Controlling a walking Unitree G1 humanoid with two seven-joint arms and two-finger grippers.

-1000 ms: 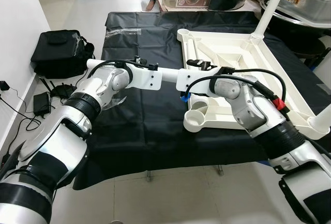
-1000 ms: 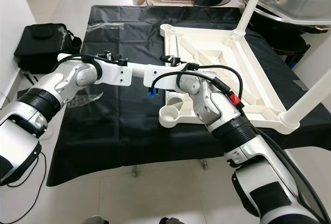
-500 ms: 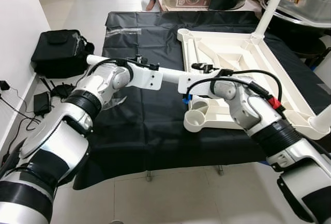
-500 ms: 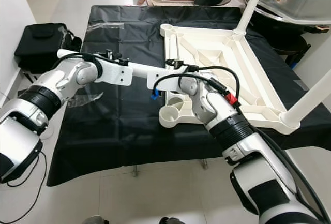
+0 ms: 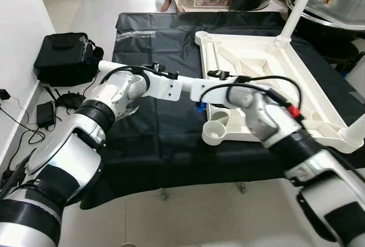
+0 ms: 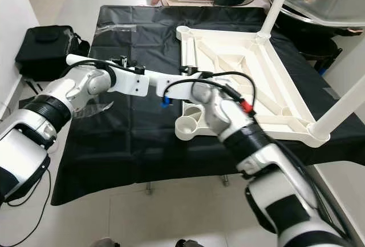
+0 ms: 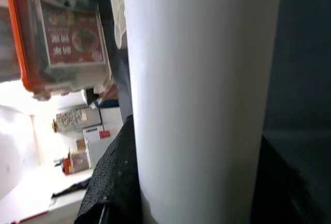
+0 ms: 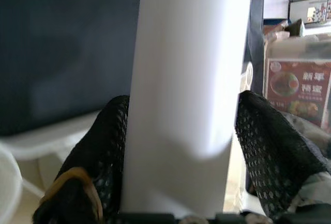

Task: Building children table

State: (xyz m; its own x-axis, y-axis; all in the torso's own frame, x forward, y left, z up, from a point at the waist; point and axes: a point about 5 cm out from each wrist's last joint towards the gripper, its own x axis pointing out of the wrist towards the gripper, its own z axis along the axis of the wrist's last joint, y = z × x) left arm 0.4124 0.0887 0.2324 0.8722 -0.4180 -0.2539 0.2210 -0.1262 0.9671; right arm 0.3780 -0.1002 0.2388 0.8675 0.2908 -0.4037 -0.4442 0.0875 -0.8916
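- A long white plastic table leg (image 5: 108, 65) lies level above the black cloth (image 5: 159, 138), just beside the upside-down white plastic children's table top (image 5: 256, 70).
- The left gripper (image 7: 196, 203) has the leg between its two black fingers (image 7: 111, 182), one on each side, pressed close to it.
- The right gripper (image 8: 178, 131) has the same white leg between its netted black fingers (image 8: 269, 157), which hug it on both sides.
- The two grippers meet near the middle of the cloth, close by the front left corner of the table top.
- That corner has a round white cup-shaped socket (image 5: 215, 133), just below and to the right of the right gripper's fingers.
- Two white legs already stand up from the table top: one at the far corner (image 5: 296, 7) and one at the right corner (image 6: 342, 107).
- A black bag (image 5: 65, 56) lies on the floor, well apart from the fingers on the left.
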